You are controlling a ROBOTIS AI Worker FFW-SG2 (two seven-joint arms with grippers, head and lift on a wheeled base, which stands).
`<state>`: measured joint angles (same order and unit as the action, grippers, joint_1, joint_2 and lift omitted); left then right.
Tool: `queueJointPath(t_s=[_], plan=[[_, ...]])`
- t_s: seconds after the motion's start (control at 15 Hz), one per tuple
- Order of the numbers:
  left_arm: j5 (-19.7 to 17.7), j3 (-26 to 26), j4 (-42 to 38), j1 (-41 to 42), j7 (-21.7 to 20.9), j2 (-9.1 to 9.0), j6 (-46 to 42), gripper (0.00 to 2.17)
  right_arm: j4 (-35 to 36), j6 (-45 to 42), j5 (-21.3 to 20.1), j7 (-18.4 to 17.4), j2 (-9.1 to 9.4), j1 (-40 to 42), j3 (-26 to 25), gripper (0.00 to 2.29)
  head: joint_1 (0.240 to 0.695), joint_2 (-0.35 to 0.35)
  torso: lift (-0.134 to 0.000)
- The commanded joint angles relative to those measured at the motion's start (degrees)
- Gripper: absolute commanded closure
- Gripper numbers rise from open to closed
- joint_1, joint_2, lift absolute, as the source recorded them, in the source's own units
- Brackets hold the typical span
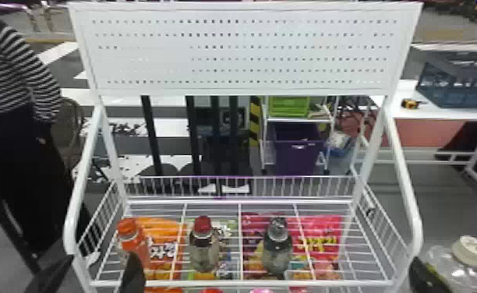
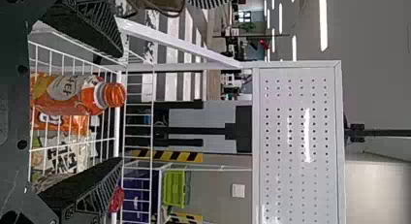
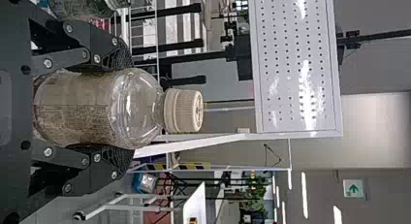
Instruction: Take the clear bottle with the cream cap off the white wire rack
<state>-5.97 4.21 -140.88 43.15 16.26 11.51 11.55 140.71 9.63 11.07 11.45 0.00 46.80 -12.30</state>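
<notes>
Right gripper (image 3: 132, 110) is partly open, closed down only to bottle width, with both fingers pressed on opposite sides of the clear bottle (image 3: 77, 107). We have it by the body, up to just below the shoulder, so the cream cap (image 3: 184, 110) sits free past the fingertips; presumably that's because the labelled wall gives the pads more to bear on than the neck. Bottle is upright, which suits setting it down on its base later. It's outside the white wire rack (image 1: 232, 283), just beyond the right-hand side frame (image 1: 405, 187), so we'd call the removal itself done or nearly so. If more is needed, we'd back away from that frame before turning the wrist; a finger could clip the tube. Bottle looks thin-walled, so we'd hold firm but not squeeze harder. Left gripper (image 2: 121, 106) has its fingers wide apart and holds nothing; it's by the rack's left front, near the orange bottle (image 2: 65, 95), which isn't our target. On the rack, that one, the red-capped bottle (image 1: 204, 251) and the grey-capped bottle (image 1: 277, 249) stand spaced out in a row, likely for display and finger room. Snack bags, orange (image 1: 163, 230) and pink (image 1: 321, 233), show through the wires.
</notes>
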Motion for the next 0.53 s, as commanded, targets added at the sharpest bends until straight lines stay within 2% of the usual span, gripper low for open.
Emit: queueJointPath(t_s=[0.0, 0.47], plan=[[0.00, 0.00, 0.00, 0.00, 0.00, 0.00, 0.19, 0.12, 0.00, 0.00, 0.09, 0.06, 0.05, -0.04, 0.00, 0.99, 0.499, 0.000, 0.000], [0.00, 0.00, 0.00, -0.18, 0.00, 0.00, 0.19, 0.12, 0.53, 0.18, 0.00, 0.15, 0.05, -0.13, 0.18, 0.99, 0.499, 0.000, 0.000]])
